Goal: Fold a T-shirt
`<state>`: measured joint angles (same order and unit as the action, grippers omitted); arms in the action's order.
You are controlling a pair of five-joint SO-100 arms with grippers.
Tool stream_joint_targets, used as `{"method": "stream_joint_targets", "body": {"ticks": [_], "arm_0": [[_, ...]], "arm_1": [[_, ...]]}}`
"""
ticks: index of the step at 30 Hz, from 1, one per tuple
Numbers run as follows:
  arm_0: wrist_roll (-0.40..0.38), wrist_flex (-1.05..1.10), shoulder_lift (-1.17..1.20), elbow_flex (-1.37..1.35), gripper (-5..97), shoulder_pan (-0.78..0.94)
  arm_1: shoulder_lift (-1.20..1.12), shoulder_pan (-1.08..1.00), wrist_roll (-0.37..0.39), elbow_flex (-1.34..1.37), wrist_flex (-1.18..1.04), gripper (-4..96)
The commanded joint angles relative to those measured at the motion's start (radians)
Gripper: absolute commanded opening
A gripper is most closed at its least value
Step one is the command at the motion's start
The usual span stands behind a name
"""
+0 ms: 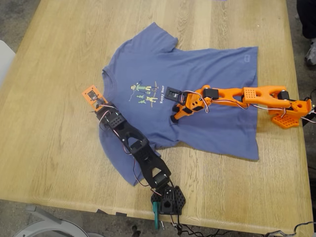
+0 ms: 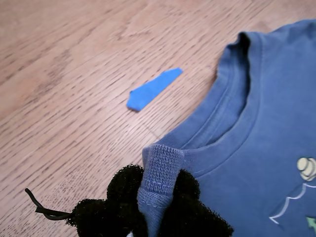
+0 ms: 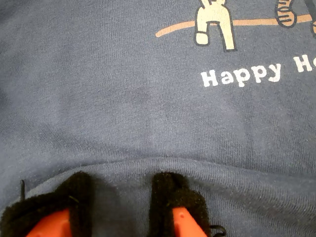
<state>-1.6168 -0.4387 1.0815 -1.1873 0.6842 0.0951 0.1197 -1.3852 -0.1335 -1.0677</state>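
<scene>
While the T-shirt [image 1: 207, 84] covers the wooden table [image 1: 59, 123], my first hand [image 2: 158, 212] pinches its collar.

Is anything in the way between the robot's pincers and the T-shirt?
Nothing visible. My first pincer already pinches the T-shirt at its collar, and my second pincer sits right on the fabric below the print.

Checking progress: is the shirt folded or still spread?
Mostly spread: the shirt lies flat, print up; only its collar is pinched by my first gripper.
</scene>
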Motion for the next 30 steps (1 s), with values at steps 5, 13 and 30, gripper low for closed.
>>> {"method": "stream_joint_targets", "body": {"ticks": [5, 13, 30], "arm_0": [[-0.018, -0.009, 0.278, -0.049, 1, -0.034], [-0.020, -0.017, 0.302, -0.072, 1, -0.034], [-0.044, -0.034, 0.775, -0.575, 0, -0.282]], "arm_1": [[-0.031, -0.031, -0.015, 0.005, -0.009, 17.1], [-0.035, -0.026, -0.031, 0.009, -0.043, 0.4], [0.040, -0.198, -0.025, 0.006, -0.067, -0.1]]}}
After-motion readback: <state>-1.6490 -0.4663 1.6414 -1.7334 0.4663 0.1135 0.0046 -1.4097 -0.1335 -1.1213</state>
